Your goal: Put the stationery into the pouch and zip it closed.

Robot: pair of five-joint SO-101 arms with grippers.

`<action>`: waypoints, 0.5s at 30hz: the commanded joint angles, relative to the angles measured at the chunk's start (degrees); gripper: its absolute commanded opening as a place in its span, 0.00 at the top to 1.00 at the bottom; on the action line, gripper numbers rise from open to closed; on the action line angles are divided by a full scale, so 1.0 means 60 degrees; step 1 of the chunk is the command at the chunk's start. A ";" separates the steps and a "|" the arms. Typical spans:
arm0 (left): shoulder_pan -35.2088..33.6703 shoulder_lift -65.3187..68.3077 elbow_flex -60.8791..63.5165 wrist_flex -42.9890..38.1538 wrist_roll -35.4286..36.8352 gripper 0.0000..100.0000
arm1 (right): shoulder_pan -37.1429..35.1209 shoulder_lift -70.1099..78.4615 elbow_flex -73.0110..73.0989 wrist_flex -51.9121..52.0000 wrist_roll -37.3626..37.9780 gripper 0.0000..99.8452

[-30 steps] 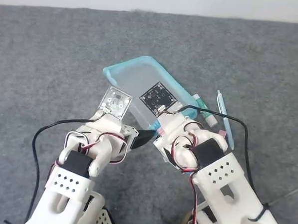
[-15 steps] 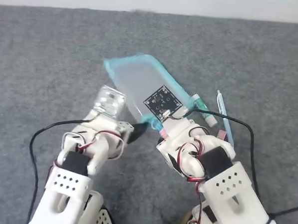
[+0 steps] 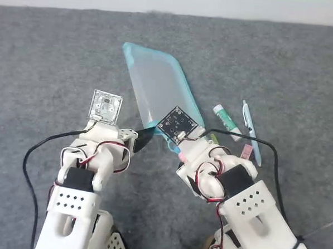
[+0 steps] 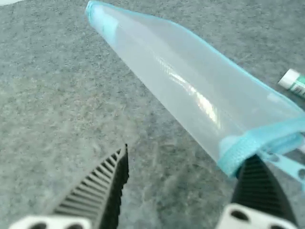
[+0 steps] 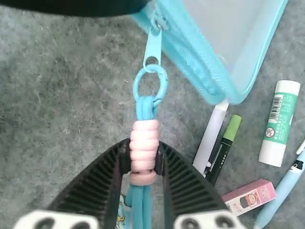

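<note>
A grey felt mat (image 3: pixel 52 57) covers the table. On it, in the middle, lies the translucent pouch (image 3: pixel 157 82) with turquoise edging, its long side running from far to near and its near end just ahead of both claws.

The left claw (image 4: pixel 188 162) sits at the pouch's near left corner with its jaws spread wide. The corner (image 4: pixel 238 152) lies against the tip of one finger, though whether they actually touch is hard to judge. The right claw (image 5: pixel 143 152) is just right of it, pressed together on the pink beaded cord (image 5: pixel 144 143) that hangs from the ring of the zipper pull (image 5: pixel 153 45).

The stationery lies outside on the mat, right of the pouch's near end: a blue pen (image 3: pixel 250 129) farthest right, a white pen (image 5: pixel 209 143) touching a green-capped pen (image 5: pixel 224 148), a glue stick (image 3: pixel 227 119), and nearest, a small pink eraser box (image 5: pixel 248 195).
</note>
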 commanded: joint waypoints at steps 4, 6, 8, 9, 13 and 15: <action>-0.1011 -0.0161 -0.0271 -0.0615 0.0205 0.67 | 0.1297 -0.0359 0.0044 0.0022 0.0557 0.99; -0.0982 -0.0161 -0.0271 -0.0615 0.0205 0.67 | 0.1267 -0.0359 0.0029 0.0051 0.0527 0.99; -0.0821 -0.0147 -0.0227 -0.0689 0.0176 0.67 | 0.1106 -0.0403 -0.0044 0.0110 0.0498 0.99; -0.0689 -0.0147 -0.0212 -0.0659 0.0176 0.67 | 0.0945 -0.0403 -0.0176 0.0168 0.0352 0.99; 0.0000 -0.0147 -0.0125 -0.0674 0.0161 0.67 | -0.0037 -0.0447 -0.1040 0.0813 0.0132 0.99; 0.0381 -0.0147 0.0007 -0.0689 0.0117 0.67 | -0.0505 -0.0418 -0.1289 0.0872 0.0161 0.99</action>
